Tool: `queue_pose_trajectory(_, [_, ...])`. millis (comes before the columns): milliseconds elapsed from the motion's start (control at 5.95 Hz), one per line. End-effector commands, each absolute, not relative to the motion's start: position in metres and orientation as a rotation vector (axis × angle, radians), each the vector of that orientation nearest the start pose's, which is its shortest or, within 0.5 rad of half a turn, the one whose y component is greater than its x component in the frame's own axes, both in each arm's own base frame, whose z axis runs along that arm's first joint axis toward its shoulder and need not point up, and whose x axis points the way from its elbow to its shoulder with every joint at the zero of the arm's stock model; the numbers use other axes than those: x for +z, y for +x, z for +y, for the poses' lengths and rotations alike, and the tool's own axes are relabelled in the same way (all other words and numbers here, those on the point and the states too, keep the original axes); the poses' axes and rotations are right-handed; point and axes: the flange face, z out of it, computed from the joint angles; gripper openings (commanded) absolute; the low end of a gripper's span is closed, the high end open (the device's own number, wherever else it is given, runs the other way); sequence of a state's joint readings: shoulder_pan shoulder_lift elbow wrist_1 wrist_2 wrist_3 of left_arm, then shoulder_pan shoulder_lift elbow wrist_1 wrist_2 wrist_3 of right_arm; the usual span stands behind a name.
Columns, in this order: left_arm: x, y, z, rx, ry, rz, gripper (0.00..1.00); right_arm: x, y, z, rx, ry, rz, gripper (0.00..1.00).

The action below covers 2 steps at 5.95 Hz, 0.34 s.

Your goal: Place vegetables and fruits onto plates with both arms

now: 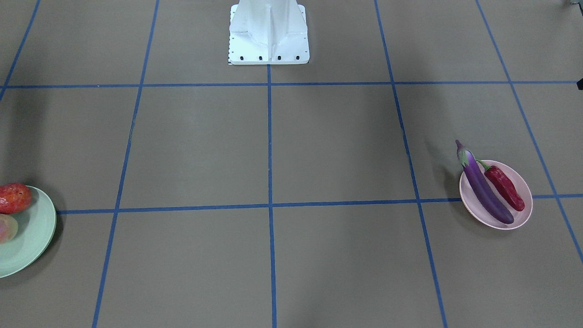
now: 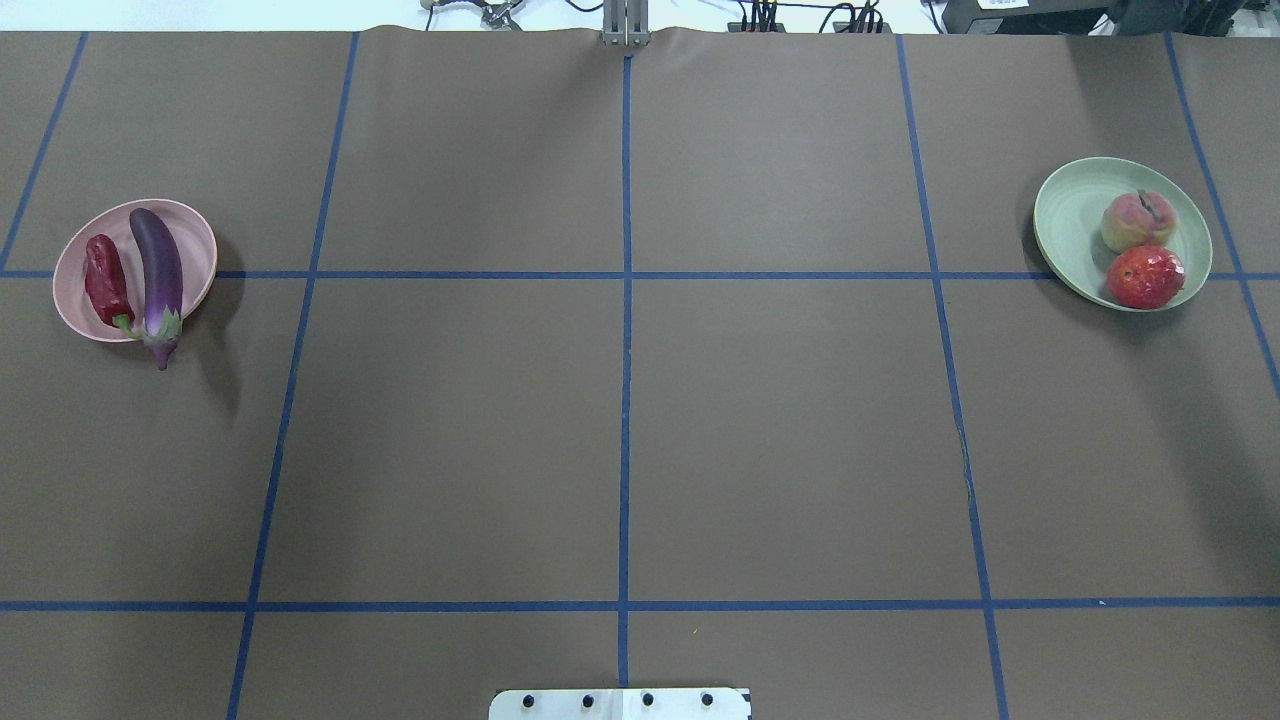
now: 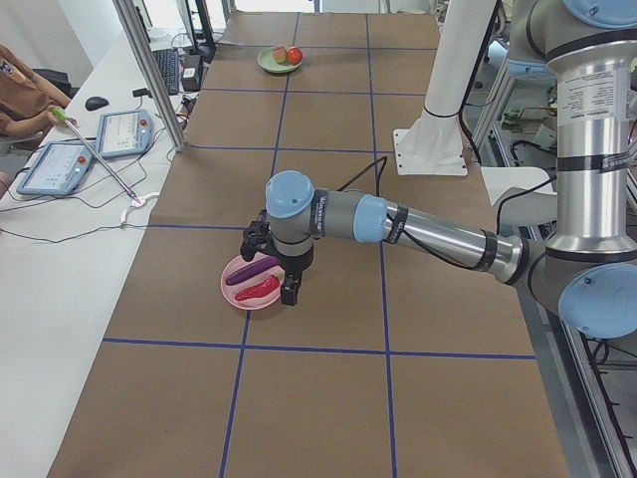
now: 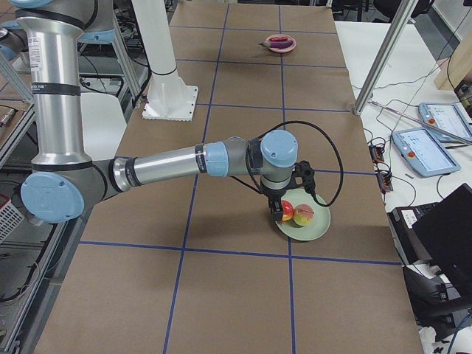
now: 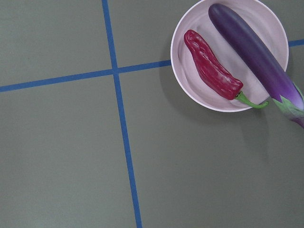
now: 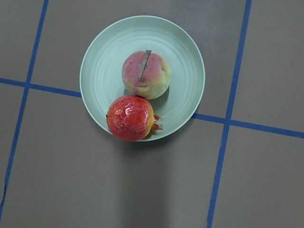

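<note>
The purple eggplant (image 2: 160, 275) and the red chili pepper (image 2: 103, 280) lie side by side on the pink plate (image 2: 195, 225). The eggplant's cap hangs over the rim. The round red-orange fruit (image 2: 1146, 276) and the whole peach (image 2: 1137, 220) lie on the mint green plate (image 2: 1065, 215). The left gripper (image 3: 269, 269) hovers above the pink plate (image 3: 231, 294). The right gripper (image 4: 293, 193) hovers above the mint plate (image 4: 313, 230). I cannot tell whether either is open or shut. The wrist views show the chili (image 5: 211, 66) and the round fruit (image 6: 130, 118) from above, without fingers.
The brown table is marked by a blue tape grid (image 2: 625, 400). The white robot base (image 1: 268, 34) stands at the robot-side edge. Tablets and cables (image 3: 85, 149) lie on a white side bench. A metal frame post (image 4: 383, 51) stands beside the table.
</note>
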<state>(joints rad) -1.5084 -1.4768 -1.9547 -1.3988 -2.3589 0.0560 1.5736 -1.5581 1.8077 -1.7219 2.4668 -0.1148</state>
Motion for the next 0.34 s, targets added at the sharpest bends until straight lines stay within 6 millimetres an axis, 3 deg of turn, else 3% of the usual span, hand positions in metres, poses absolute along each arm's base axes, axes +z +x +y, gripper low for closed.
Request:
queue_pose_trajectory(0, [0.521,-0.034,-0.450,0.168,0.130,0.791,1.00,0.536,0.048,-0.496,-0.188,0.179,-0.888,1.00])
queue_pose_trajectory(168, [0.522,-0.033,-0.451,0.171,0.131,0.795,1.00,0.558,0.047,-0.485,-0.163,0.140,-0.913,1.00])
